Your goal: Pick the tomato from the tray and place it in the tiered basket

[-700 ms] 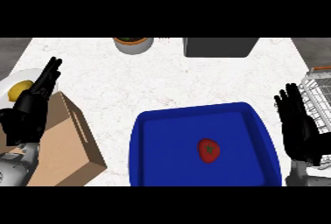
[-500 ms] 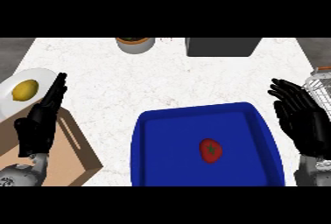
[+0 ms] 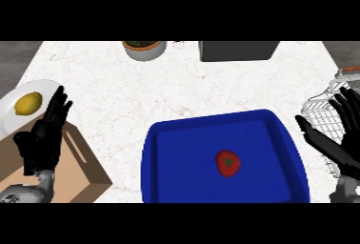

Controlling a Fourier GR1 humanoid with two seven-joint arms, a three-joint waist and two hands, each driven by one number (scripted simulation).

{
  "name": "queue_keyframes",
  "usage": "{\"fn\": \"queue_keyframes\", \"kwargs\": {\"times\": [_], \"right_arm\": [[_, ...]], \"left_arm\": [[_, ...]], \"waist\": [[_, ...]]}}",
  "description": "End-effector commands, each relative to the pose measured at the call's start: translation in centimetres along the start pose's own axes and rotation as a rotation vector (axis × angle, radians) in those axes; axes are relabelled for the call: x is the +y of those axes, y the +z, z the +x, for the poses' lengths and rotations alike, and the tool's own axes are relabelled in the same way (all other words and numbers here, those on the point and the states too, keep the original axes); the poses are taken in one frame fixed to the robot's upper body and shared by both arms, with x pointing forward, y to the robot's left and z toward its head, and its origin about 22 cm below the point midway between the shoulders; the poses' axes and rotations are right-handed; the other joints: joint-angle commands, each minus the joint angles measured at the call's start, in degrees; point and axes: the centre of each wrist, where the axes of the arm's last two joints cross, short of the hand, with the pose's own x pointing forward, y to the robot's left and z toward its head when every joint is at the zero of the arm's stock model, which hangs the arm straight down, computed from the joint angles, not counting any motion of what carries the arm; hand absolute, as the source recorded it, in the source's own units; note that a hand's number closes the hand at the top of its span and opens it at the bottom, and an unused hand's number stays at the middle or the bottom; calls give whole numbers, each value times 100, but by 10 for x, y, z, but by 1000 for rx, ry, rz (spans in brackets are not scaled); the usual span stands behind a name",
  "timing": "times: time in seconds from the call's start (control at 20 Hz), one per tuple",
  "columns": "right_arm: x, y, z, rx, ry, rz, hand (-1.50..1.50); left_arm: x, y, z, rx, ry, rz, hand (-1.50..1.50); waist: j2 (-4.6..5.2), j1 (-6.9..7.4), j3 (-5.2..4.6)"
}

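Since the earlier frame the right robot hand (image 3: 337, 143) has slid outward toward the basket side, fingers spread wide and holding nothing. Just to its left the tomato (image 3: 228, 163) lies untouched in the blue tray (image 3: 162, 157), so the pick has not begun. Beyond that hand stands the tiered basket (image 3: 325, 112), still to be filled. Across the tabletop (image 3: 175, 90), the left robot hand (image 3: 44, 138) rests open.

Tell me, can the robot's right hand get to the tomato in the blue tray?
Probably yes. The right hand is open beside the blue tray, and the tomato lies uncovered with nothing between them.
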Motion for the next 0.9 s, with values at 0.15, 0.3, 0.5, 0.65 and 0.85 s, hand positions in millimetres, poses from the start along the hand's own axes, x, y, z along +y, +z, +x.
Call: {"fn": "queue_keyframes", "kwargs": {"times": [0.15,0.3,0.5,0.65,0.85], "right_arm": [[-7,25,9,-9,29,139,-150],[-21,38,13,134,216,324,-150],[-27,42,20,165,464,479,-150],[-22,49,35,182,618,543,-150],[-19,51,53,177,812,550,-150]], "left_arm": [[-37,43,-58,257,63,-97,0],[-26,34,-52,240,39,-87,0],[-29,41,-56,260,44,-105,0],[-22,37,-52,240,51,-106,0],[-33,40,-55,271,69,-103,0]], "waist": [[84,-40,-151],[83,-88,-183],[110,33,-198],[92,63,-208],[100,-5,-202]]}}
